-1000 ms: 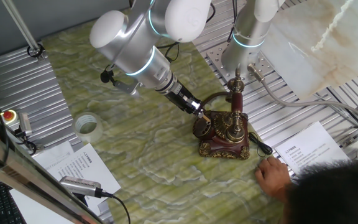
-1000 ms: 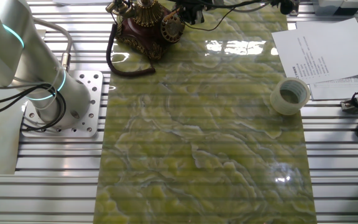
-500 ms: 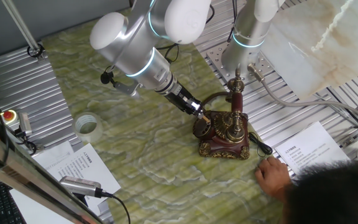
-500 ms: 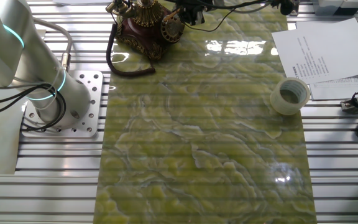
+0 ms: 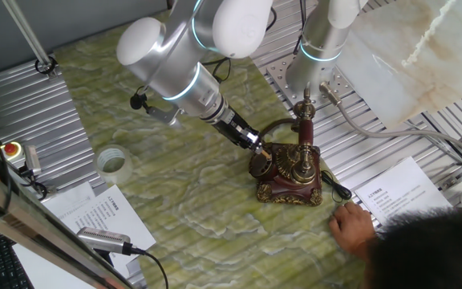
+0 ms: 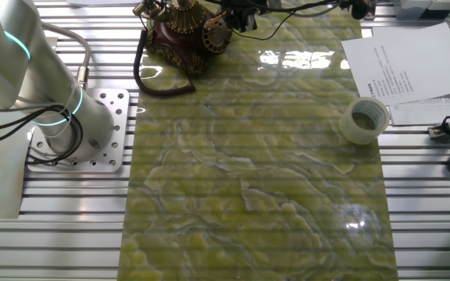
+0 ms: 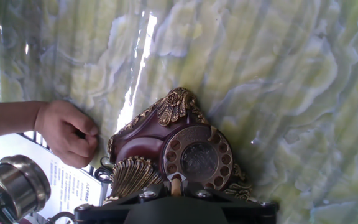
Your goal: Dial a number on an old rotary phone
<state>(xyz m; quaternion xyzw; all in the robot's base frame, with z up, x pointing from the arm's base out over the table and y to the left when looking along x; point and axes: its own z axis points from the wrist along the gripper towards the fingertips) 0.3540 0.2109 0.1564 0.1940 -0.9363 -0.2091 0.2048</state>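
Note:
The old rotary phone point(image 5: 289, 172) stands near the right edge of the green marbled mat, dark red-brown with brass trim, its handset point(image 5: 303, 127) on the cradle. In the other fixed view the phone point(image 6: 180, 31) is at the top edge, and its black cord point(image 6: 151, 78) loops down to the left. My gripper point(image 5: 257, 147) reaches down from the left to the round dial point(image 5: 261, 165). In the hand view the gripper point(image 7: 176, 185) is shut on a small tan peg, whose tip touches the lower rim of the dial point(image 7: 197, 158).
A person's hand point(image 5: 351, 226) rests on the table just right of the phone; the hand point(image 7: 67, 134) shows beside the phone's body. A clear tape roll point(image 5: 113, 163) lies on the mat and paper sheets point(image 5: 399, 193) lie at its edges. The arm's base point(image 6: 76, 129) stands at the left.

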